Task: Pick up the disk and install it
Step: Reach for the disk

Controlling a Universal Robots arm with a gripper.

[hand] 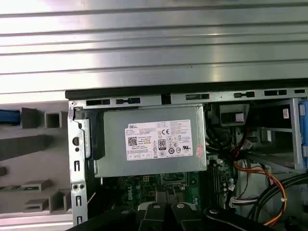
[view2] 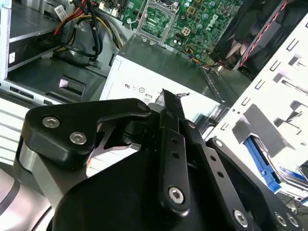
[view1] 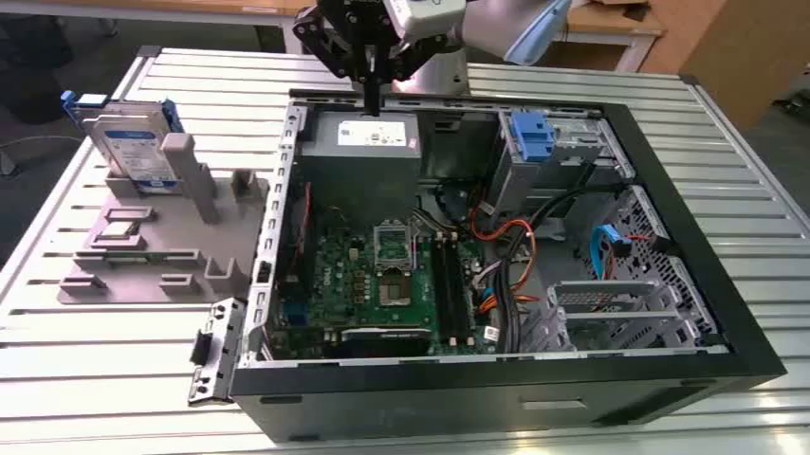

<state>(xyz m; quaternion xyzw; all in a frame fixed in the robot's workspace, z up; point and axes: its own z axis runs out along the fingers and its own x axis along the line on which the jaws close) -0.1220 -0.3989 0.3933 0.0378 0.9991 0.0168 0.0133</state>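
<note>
Pincer (view1: 374, 102): hangs over the back edge of the open computer case (view1: 708, 284). You see its two black fingers drawn together into one thin line, clenched on nothing. The second wrist view shows the same: fingers (view2: 166, 120) pressed side by side, no gap, nothing between them.

Straight below the pincer tips: the grey power-supply box (view1: 360, 142), white sticker facing up. The tips are near its top face; you cannot tell whether they touch it. In the first wrist view the box (hand: 151, 139) sits just under the camera.

Disk (view1: 133, 147): well apart from the pincer, off to the exterior view's left of it, outside the case. It stands upright on edge in a slot of the grey fixture (view1: 152, 246) on the tabletop (view1: 101, 360). White-and-blue label faces the camera, blue bracket round its edges. Not yet picked up.

Past the power supply, farther from the pincer: green motherboard (view1: 379, 275) on the case floor, with orange cables (view1: 506, 237) just beside it.

To the exterior view's right of the pincer, near it: a metal drive cage (view1: 570, 152) in the case's back corner, with a blue plastic bracket (view1: 532, 137) standing at its front.
</note>
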